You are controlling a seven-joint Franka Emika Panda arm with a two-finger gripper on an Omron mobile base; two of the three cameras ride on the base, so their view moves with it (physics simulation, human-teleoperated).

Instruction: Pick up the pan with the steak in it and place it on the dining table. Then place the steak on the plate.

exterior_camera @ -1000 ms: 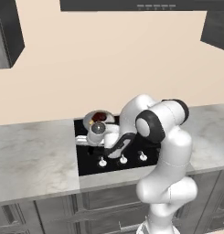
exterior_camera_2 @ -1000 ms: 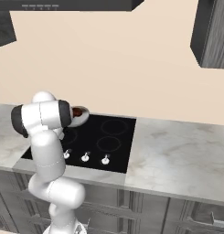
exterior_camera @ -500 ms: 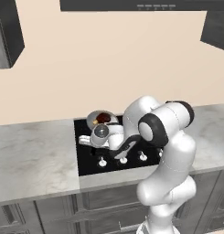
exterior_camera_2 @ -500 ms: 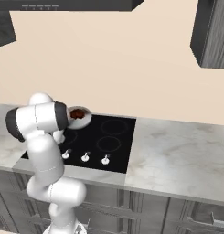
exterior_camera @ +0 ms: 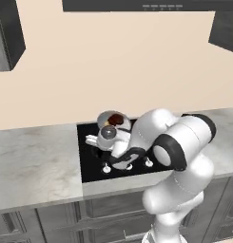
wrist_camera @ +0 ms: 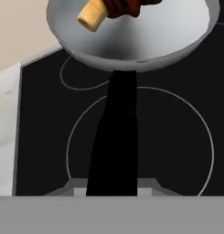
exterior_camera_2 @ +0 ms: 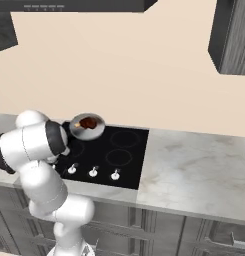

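Since a second ago the pincer (wrist_camera: 112,192) has stayed closed on the handle (wrist_camera: 114,137) of the pan (wrist_camera: 131,41) and moved the pan along with it, and the arm has drawn back a little from over the hob (exterior_camera: 92,163). Now it is clamped on that black handle, which runs straight away from the fingertips in the hand view to the grey bowl of the pan just beyond. Steak (wrist_camera: 125,5) lies in the pan at the side far from the pincer, dark red-brown with a tan stub pointing to the left. Below handle and pan are the black hob and its ring marks; whether the pan touches the glass or hangs just above it I cannot tell. From the right base view, pan (exterior_camera_2: 87,126) and steak (exterior_camera_2: 87,122) sit at the hob's back left corner, just beyond the arm's elbow. Four knobs (exterior_camera_2: 93,172) line the hob's front edge.
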